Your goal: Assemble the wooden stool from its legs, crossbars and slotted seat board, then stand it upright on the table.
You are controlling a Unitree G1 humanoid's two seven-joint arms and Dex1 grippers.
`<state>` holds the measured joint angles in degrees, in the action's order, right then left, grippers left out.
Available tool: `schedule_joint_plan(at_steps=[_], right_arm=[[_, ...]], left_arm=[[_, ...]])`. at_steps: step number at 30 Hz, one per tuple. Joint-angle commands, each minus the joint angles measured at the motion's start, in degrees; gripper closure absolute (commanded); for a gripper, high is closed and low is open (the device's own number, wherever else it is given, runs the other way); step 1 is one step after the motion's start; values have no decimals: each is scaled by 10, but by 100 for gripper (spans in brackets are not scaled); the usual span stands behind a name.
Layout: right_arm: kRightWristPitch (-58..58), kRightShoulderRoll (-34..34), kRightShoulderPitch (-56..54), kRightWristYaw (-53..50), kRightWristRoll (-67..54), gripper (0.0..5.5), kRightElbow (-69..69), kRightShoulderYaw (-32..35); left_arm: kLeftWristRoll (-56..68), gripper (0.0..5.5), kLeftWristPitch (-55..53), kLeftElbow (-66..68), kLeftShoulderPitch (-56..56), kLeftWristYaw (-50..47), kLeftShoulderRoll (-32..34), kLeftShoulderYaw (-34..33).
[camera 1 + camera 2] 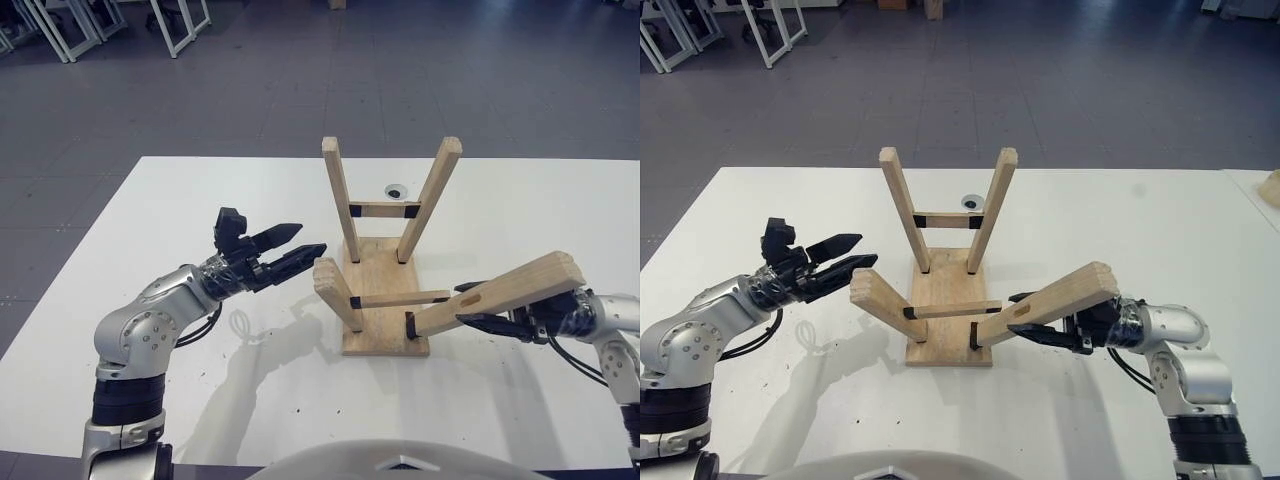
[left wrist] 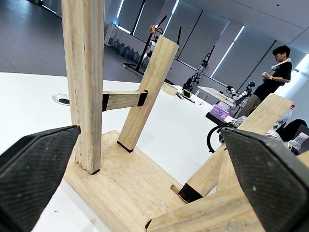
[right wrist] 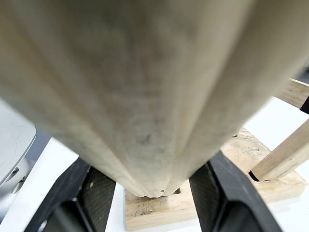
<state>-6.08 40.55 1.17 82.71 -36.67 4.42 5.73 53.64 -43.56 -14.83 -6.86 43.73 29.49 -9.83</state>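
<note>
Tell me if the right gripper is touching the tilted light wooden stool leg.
Touching. In the right wrist view the right gripper has its black fingers pressed against both sides of the tilted wooden leg.

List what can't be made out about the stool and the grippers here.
- Right wrist view: the near right leg, held in the right gripper, hides its own joint with the seat board.
- Head views: the legs hide how deep their own ends sit in the seat board.
- Left wrist view: the left gripper's pad covers the near right leg's middle.
</note>
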Motion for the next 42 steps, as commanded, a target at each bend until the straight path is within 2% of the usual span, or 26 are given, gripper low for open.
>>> schedule_joint_plan(at_steps=[1,9,17,23,33,37,42], right_arm=[[15,-10,-5,-1,29,348,-24,-19],[21,5,-71,23,34,348,-61,-26],[30,19,-65,53,48,348,-68,-32],[41,2,-76,15,93,348,-46,-75],[-99,63,-116,-56,125,348,20,-128],[-103,70,-128,-62,134,348,28,-146],[-95,83,-91,-86,167,348,62,-184]], left_arm=[[-6,0,1,2,-6,4,1,2],[-9,0,5,-8,4,2,-3,5],[-13,0,11,-10,8,2,-6,7],[-15,0,10,-9,3,2,-6,12],[-15,0,11,-20,11,-13,-17,12],[-17,0,14,-21,12,-17,-21,12],[-22,0,23,-16,11,-36,-30,6]])
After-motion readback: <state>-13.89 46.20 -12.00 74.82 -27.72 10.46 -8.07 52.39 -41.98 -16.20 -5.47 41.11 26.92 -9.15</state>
